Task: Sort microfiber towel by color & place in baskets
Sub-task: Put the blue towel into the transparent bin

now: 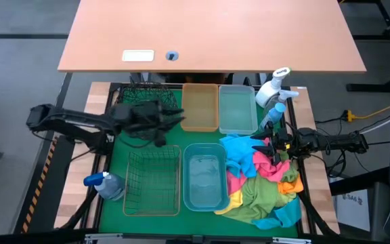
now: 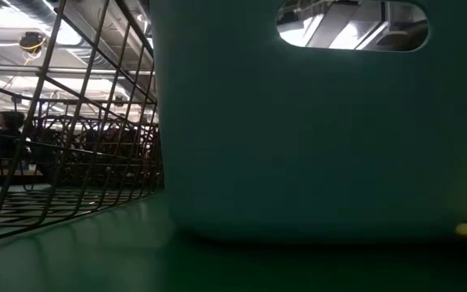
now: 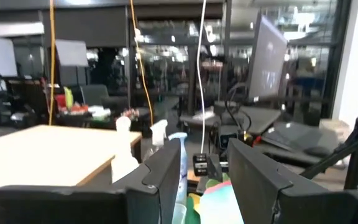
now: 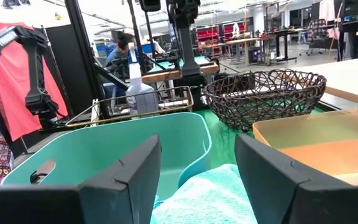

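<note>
A heap of microfiber towels [image 1: 263, 184] in turquoise, pink, green, orange and yellow lies on the green mat's right side. Left of it stand the blue bin [image 1: 205, 175] and the rectangular wire basket [image 1: 153, 179]. Along the far side are the dark mesh basket [image 1: 147, 95], the amber bin [image 1: 200, 106] and the pale blue bin [image 1: 237, 108]. My right gripper [image 1: 267, 146] [image 4: 197, 168] is open over the heap's far part, with a turquoise towel [image 4: 210, 199] under its fingers. My left gripper [image 1: 175, 118] [image 3: 204, 177] is open, raised beside the dark mesh basket. My right gripper stands open over the turquoise towel [image 1: 239, 146], reaching in level from the table's right. I cannot tell whether its fingers touch the cloth. My left gripper touches nothing.
A white spray bottle [image 1: 274, 87] and a blue one [image 1: 274, 114] stand at the far right corner, just beyond my right gripper. Another spray bottle [image 1: 105, 184] stands left of the wire basket. A wooden table [image 1: 212, 34] stands beyond the mat. In the low view the blue bin's wall [image 2: 298, 122] fills the near ground.
</note>
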